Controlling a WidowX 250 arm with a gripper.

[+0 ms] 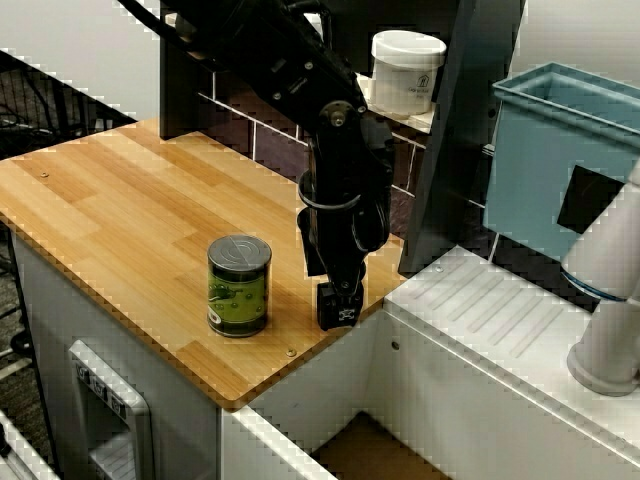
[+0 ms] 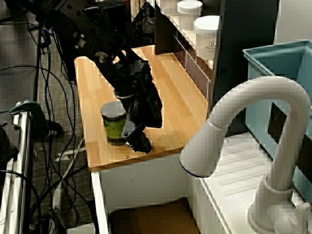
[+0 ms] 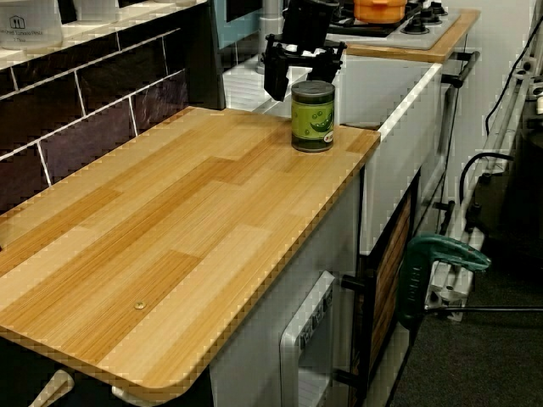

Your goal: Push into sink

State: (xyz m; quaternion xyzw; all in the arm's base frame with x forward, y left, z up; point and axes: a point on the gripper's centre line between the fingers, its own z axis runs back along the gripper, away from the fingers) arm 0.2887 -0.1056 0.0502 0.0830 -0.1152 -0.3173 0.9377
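The green can stands upright on the wooden counter, near the edge that borders the sink. The sink is a white-walled basin with a brown floor and a ribbed drainboard, right of the counter. My black gripper points down and hovers just above the counter, between the can and the sink edge, a small gap from the can. In the side view the gripper is beside the can. In the end view the gripper stands behind the can, fingers spread and holding nothing.
A teal-blue bin stands behind the drainboard. A white faucet arches over the sink. White tubs sit on a shelf above the tiled wall. A stove with an orange pot lies beyond the sink.
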